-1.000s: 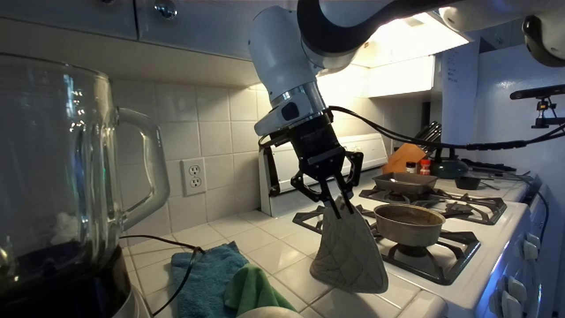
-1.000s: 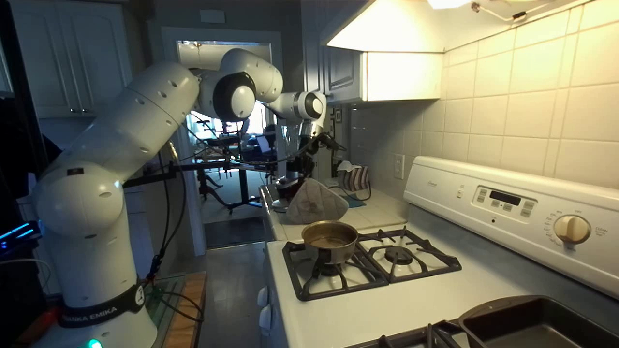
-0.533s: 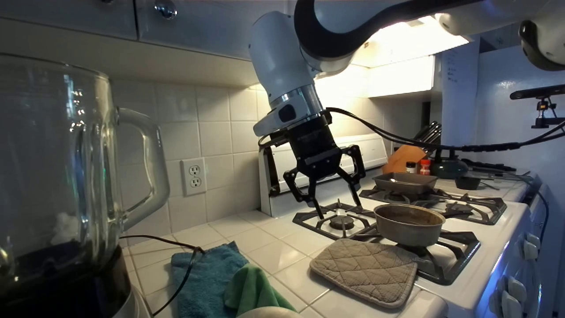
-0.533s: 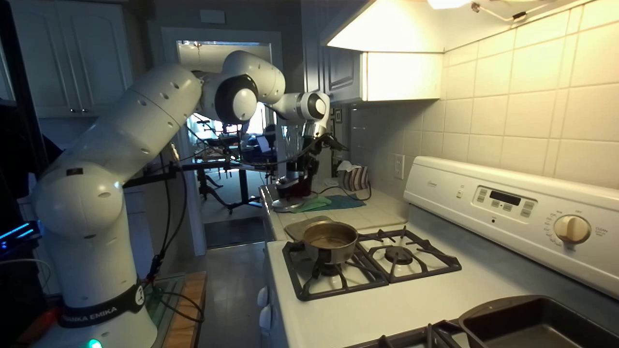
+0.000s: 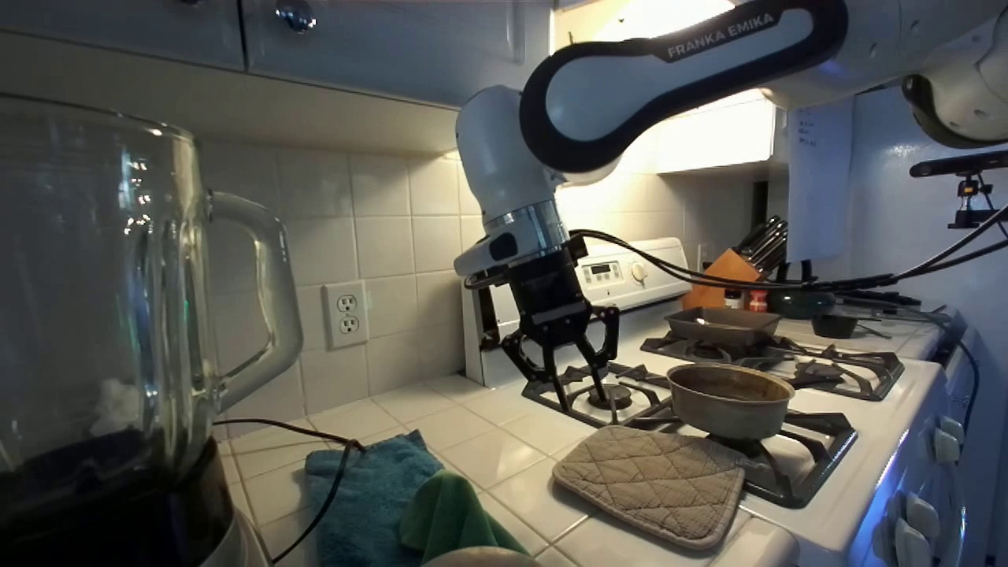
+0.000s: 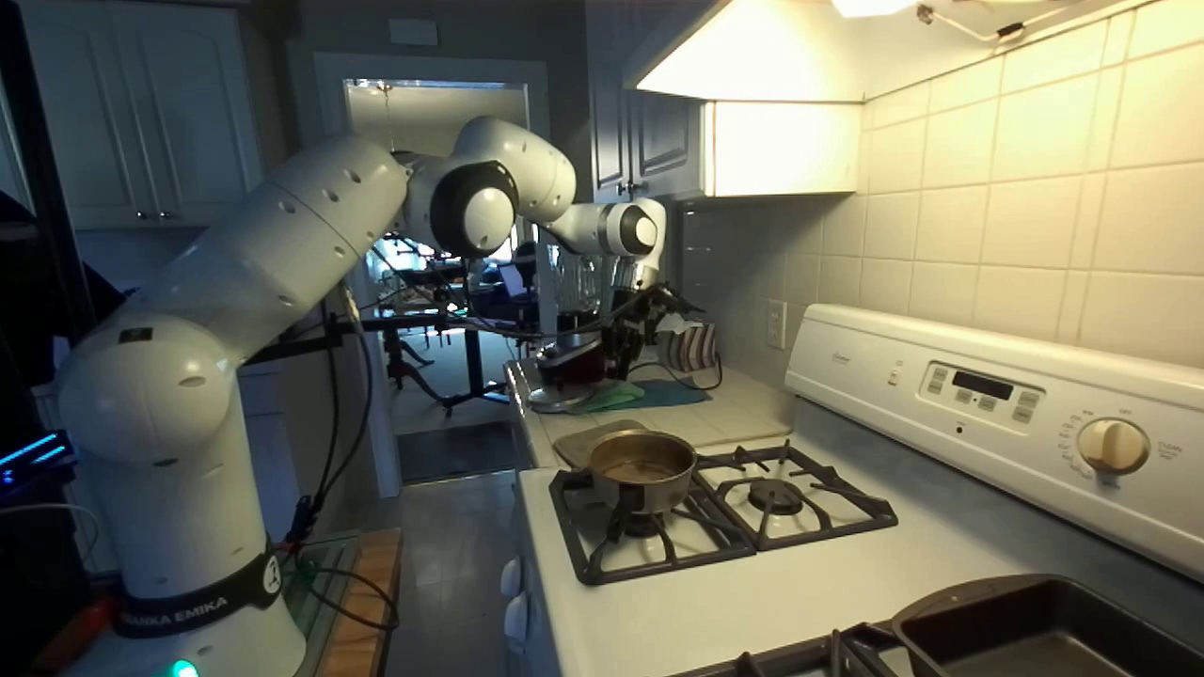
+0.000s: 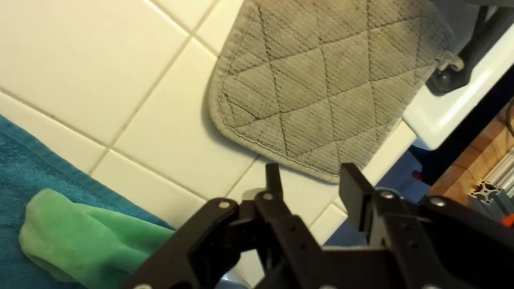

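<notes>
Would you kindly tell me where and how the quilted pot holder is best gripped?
I'd pinch the pot holder by its edge facing the blue towel, coming low from that side: it lies nearly flat, so the thin border probably offers best bite, while the looped corner lies near the burner grate and saucepan.

Quilted matt cloth potholder (image 7: 321, 88); dull metal saucepan (image 5: 731, 411); glossy tiles (image 7: 180, 116).

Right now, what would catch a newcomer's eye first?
Probably the white robot arm, its open, empty gripper hanging above the tiled counter. Next, the grey quilted pot holder lying there at the edge of the stove, and the glass blender jug at the left of an exterior view.
</notes>
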